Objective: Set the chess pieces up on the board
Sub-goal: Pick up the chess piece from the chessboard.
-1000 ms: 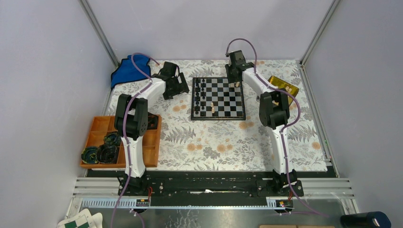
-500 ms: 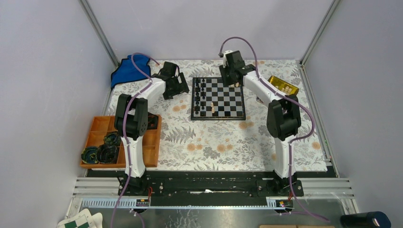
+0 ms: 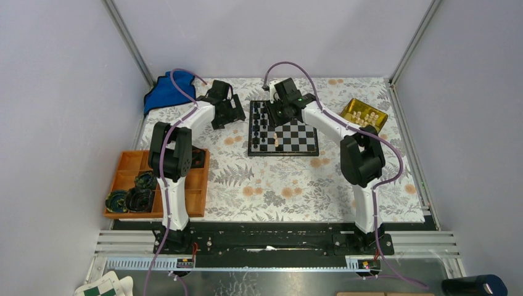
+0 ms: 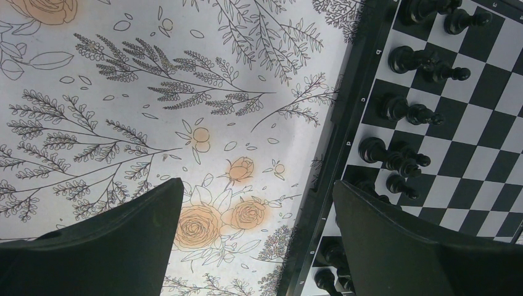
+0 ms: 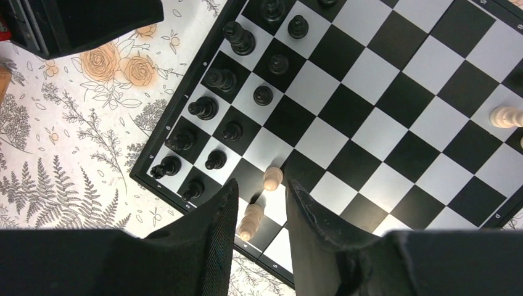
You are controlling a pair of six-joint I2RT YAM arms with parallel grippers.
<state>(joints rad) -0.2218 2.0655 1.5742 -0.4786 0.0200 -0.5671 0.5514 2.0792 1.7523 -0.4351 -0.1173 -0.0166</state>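
The board (image 3: pixel 305 132) lies at the back middle of the table. Black chess pieces (image 5: pixel 217 79) stand in two files along its left side. Two pale chess pieces (image 5: pixel 272 177) stand near the front edge, and another pale one (image 5: pixel 507 116) is at the right. My right gripper (image 5: pixel 262 188) hovers over the board's left half, open, with the two pale pieces showing below the gap and nothing held. My left gripper (image 4: pixel 256 191) hangs wide open and empty over the tablecloth, just left of the board's border (image 4: pixel 336 129). Its right finger overlaps the black pieces (image 4: pixel 407 58).
A gold tin (image 3: pixel 367 113) with pale pieces inside sits right of the board. A blue cloth (image 3: pixel 165 91) lies at the back left. An orange wooden tray (image 3: pixel 132 169) with dark round things stands at the left. A green-and-white checkered folded thing (image 3: pixel 105 287) lies off the table, bottom left.
My right arm has swung left, from the board's far right corner to over its left half, and its jaws have widened a little. The left arm has not moved.
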